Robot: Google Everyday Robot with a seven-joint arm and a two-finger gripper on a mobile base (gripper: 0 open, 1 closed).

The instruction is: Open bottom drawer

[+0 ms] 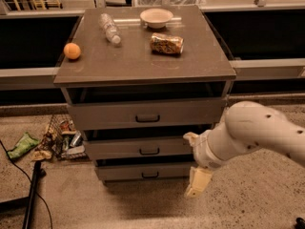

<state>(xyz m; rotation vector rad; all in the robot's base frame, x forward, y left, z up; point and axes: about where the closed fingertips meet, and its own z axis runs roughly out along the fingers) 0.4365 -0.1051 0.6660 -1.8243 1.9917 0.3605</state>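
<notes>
Cabinet (143, 61): grey, three drawer fronts, and a flat top carrying small items.
My arm (259, 132): white, reaching in from the right and low, in front of the cabinet's right corner.
Bottom drawer (128, 171): lowest front, just above the floor, with a dark pull (150, 174) at centre.
Gripper (197, 180): pointing down beside the bottom drawer's right end, well clear of the pull. It is open.
Litter (47, 142): on the floor left of the cabinet.
Top items: bowl (156, 17), crumpled can (167, 44), bottle (109, 28), orange (72, 50).
</notes>
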